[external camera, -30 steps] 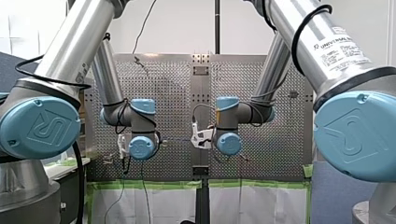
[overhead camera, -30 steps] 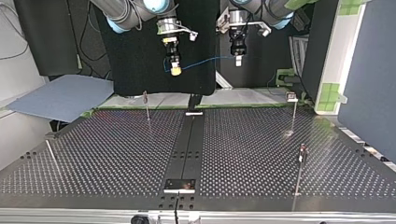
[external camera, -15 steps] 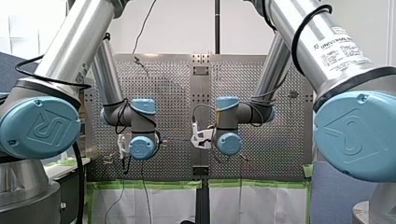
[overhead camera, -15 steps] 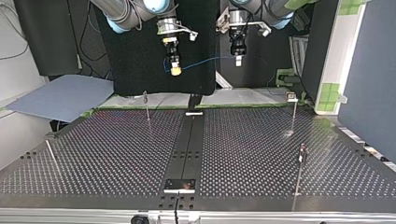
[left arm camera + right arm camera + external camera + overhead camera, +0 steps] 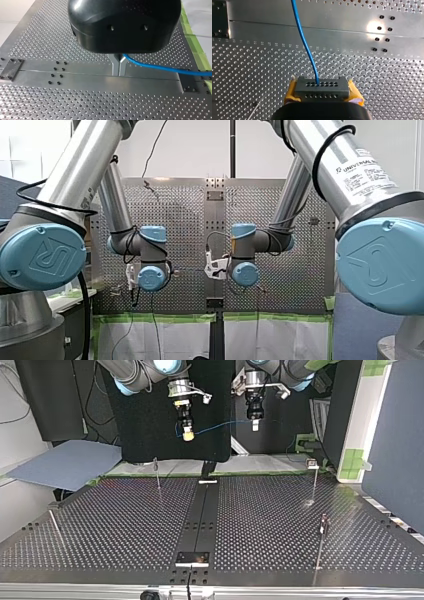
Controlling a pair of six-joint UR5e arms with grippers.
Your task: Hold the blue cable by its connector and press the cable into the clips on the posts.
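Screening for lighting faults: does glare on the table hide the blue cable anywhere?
Right wrist view: a bright glare patch on the table, apart from the blue cable. Left wrist view: sheen on the table under the left tool, cable unhidden. Top view: a glint by one post.

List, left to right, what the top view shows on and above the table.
Thin post → dark-tipped post → my right end effector → blue cable → my left end effector → far clip post.
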